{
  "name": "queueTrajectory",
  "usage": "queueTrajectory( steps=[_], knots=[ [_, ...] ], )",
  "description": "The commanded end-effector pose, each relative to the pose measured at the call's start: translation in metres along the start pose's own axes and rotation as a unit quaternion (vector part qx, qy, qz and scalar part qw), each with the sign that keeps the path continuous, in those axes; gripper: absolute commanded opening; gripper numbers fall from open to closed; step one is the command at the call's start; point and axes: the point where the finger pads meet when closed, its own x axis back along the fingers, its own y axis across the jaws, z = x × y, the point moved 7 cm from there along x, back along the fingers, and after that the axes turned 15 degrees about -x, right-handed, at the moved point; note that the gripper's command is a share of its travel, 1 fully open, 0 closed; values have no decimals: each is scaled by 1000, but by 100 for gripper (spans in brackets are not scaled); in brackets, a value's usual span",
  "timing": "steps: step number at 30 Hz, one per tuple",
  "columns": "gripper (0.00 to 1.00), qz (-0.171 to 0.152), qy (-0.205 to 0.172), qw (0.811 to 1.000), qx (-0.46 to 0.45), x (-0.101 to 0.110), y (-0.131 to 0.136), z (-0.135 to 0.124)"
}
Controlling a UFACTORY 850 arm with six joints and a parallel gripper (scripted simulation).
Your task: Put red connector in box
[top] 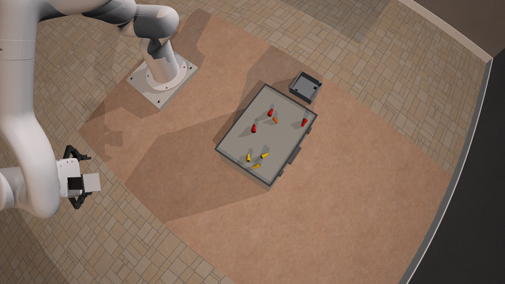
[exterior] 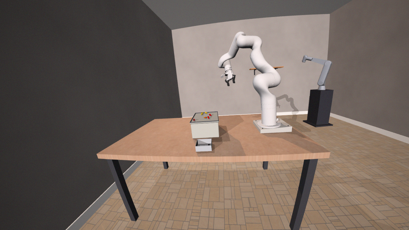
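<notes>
Three red connectors (top: 270, 112) (top: 253, 128) (top: 303, 122) lie loose on the grey lid (top: 279, 142) (exterior: 212, 113) of the tool case (exterior: 204, 129). One orange connector (top: 275, 120) lies between them. Three yellow connectors (top: 248, 157) (top: 264, 155) (top: 255, 165) lie near the lid's other end. The open steel junction box (top: 305, 86) (exterior: 203, 146) stands empty on the table, right beside the case's short end. My gripper (top: 85, 177) (exterior: 230, 80) is open and empty. It hangs high in the air, far from the case and off beyond the table's edge.
The case stands near the middle of the wooden table (top: 317, 197) (exterior: 160, 142), the box close to the table's edge. My arm's base plate (top: 162, 84) (exterior: 271, 126) is bolted to the table. A second grey arm on a black pedestal (exterior: 319, 105) stands on the floor, far off.
</notes>
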Motion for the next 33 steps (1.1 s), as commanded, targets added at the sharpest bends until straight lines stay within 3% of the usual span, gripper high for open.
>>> queueTrajectory(
  steps=[1,6,11,13,17,28,30,33],
  knots=[
    [100,-2,-2,1000,2,0,1,4],
    [100,-9,-10,1000,15,-10,5,25],
    [100,-25,-28,998,44,-31,11,72],
    [100,-25,-28,998,44,-31,11,72],
    [100,-42,-44,995,75,-55,12,121],
    [100,-79,-69,985,140,-106,-1,218],
    [100,-79,-69,985,140,-106,-1,218],
    [100,-94,-76,978,169,-129,-12,257]
  ],
)
